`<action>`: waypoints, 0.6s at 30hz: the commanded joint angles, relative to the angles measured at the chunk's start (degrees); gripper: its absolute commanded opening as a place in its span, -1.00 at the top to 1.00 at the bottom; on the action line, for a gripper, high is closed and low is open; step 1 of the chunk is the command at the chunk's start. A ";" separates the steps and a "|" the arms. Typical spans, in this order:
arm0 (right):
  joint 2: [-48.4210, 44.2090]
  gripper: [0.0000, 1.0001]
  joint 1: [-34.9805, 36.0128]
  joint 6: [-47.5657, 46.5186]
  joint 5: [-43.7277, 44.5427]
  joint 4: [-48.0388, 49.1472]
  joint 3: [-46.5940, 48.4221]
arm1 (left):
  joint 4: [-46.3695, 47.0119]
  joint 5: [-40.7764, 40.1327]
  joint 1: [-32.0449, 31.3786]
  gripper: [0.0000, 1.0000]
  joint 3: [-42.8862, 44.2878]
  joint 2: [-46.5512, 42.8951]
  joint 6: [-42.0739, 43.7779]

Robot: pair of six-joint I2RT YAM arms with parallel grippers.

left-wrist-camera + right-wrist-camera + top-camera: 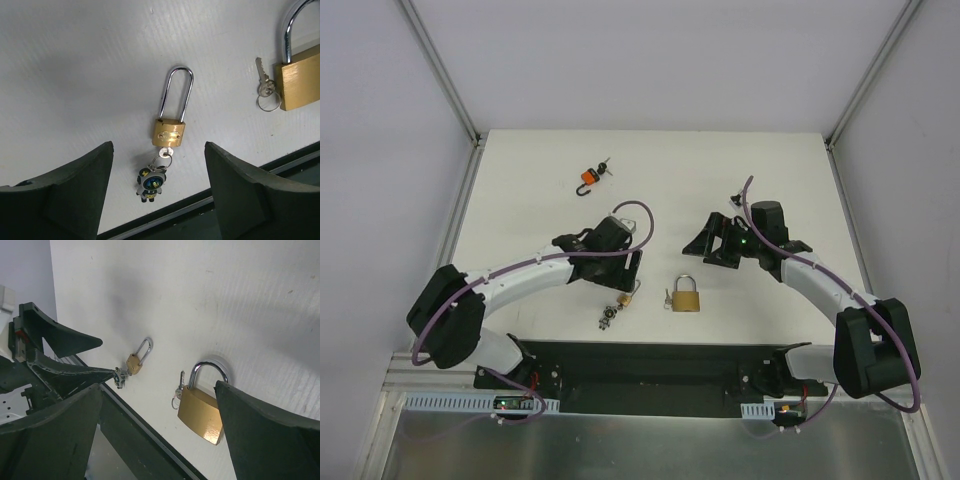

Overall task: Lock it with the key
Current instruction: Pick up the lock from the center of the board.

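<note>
Holding left gripper (158, 147) spread over small padlock (169, 133), stamp illegible, right gripper (159, 386) spread beside large padlock (200, 412); showing orange lock (587, 179) only overhead.

Three padlocks lie on the bench (540, 160): two of brass, the small brass padlock (169, 132) and the large brass padlock (686, 300), and one orange padlock (587, 178). Each lock has a key by it: one charm key (166, 151), one ringed key (262, 77), and the dark keys (608, 166), too small to count. There is one charm (151, 184). The tools number two: the left tool (157, 150) and the right tool (159, 386).
</note>
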 commanded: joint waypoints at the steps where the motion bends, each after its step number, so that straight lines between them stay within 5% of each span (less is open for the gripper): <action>1: 0.22 -0.93 -0.43 0.64 -1.51 0.44 1.89 | -1.16 2.16 -0.80 -0.42 2.50 3.22 2.42; 18: 1.10 -0.93 -1.04 1.08 -2.66 0.97 1.01 | 0.42 0.76 -4.14 -0.06 2.68 14.12 0.23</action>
